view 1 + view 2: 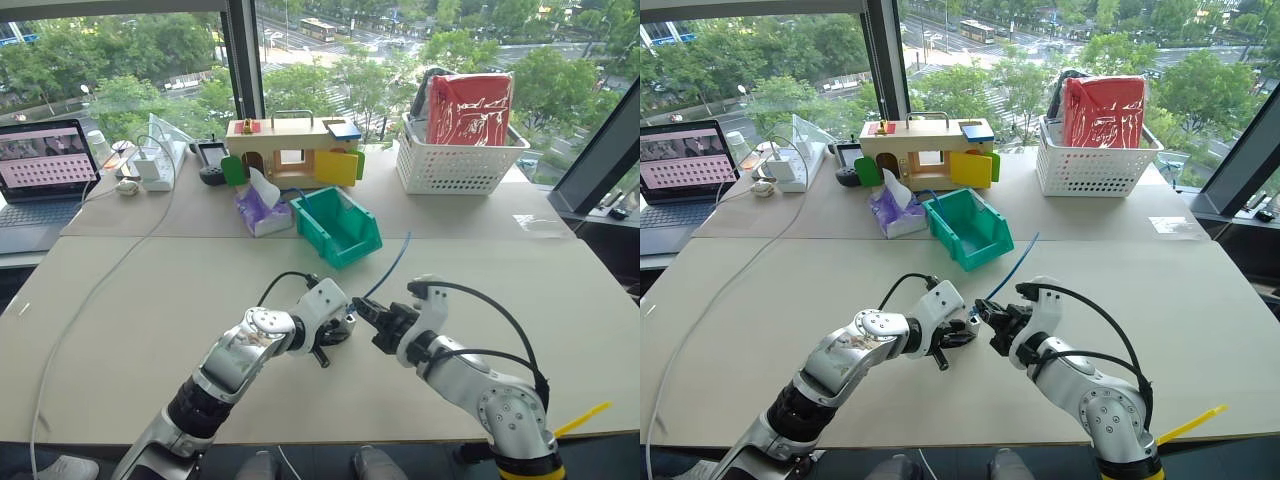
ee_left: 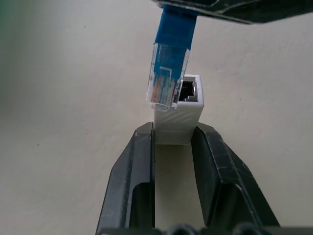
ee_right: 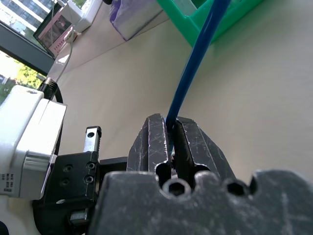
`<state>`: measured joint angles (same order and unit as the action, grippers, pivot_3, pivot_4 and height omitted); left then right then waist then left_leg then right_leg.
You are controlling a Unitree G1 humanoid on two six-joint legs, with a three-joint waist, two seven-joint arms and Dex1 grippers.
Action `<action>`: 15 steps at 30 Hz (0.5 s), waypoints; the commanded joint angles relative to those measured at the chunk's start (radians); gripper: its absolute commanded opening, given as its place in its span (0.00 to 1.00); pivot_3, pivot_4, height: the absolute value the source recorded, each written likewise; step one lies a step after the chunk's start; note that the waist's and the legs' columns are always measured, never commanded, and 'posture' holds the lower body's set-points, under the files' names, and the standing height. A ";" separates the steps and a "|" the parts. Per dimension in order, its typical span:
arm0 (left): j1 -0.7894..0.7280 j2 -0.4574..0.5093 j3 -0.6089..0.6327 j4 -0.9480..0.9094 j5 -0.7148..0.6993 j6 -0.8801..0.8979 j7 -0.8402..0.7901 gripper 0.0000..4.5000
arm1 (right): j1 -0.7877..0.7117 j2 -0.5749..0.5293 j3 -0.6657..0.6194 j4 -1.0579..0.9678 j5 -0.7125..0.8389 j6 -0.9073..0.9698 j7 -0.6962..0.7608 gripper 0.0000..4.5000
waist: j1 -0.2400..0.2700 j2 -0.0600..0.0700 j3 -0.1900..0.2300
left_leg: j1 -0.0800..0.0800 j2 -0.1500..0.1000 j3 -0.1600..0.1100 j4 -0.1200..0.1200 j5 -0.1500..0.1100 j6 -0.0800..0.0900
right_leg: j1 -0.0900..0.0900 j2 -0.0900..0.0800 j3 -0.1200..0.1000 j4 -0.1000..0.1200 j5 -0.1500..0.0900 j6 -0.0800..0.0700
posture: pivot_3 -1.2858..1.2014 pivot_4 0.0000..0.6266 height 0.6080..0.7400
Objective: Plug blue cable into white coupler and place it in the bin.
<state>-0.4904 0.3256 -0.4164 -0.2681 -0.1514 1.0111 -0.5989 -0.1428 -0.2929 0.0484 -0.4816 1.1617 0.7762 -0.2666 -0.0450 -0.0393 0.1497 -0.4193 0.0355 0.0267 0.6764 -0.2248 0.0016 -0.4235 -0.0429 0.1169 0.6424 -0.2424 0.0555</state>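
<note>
Blue cable [image 2: 172, 29] plug is hanging just beside the white coupler [image 2: 178, 115] socket, slightly off its opening, right gripper [image 3: 170, 128] jaws clamping the cable, left gripper [image 2: 175, 147] jaws gripping the coupler.

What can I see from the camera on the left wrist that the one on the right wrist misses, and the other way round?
Left wrist view alone: the white coupler clamped between the left gripper fingers, its dark socket open, the cable's clear plug just beside it, not yet inserted. Right wrist view alone: the right gripper pinching the cable, and the green bin beyond. Both show the blue cable and the pale table.
</note>
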 commanded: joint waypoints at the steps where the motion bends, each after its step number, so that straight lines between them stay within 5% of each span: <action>1: -0.002 0.011 0.002 -0.002 0.001 0.012 0.011 0.14 | 0.004 0.007 -0.029 -0.027 -0.001 0.015 0.000 0.00 | 0.000 0.000 0.000 | 0.000 0.000 0.000 0.000 0.000 0.000 | 0.000 0.000 0.000 0.000 0.000 0.000 | 0.52 0.24 0.81; 15: -0.002 0.022 -0.006 -0.003 0.002 0.003 0.015 0.14 | 0.008 0.001 -0.040 -0.031 -0.027 0.073 -0.006 0.00 | -0.002 0.000 0.000 | 0.000 0.000 0.000 0.000 0.000 0.000 | 0.000 0.000 0.000 0.000 0.000 0.000 | 0.52 0.24 0.81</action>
<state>-0.4905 0.3344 -0.4168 -0.2679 -0.1594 1.0065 -0.5979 -0.1377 -0.2845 0.0198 -0.4878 1.1416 0.8208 -0.2669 -0.0466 -0.0393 0.1497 -0.4190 0.0356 0.0267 0.6763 -0.2248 0.0016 -0.4234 -0.0428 0.1169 0.6426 -0.2423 0.0554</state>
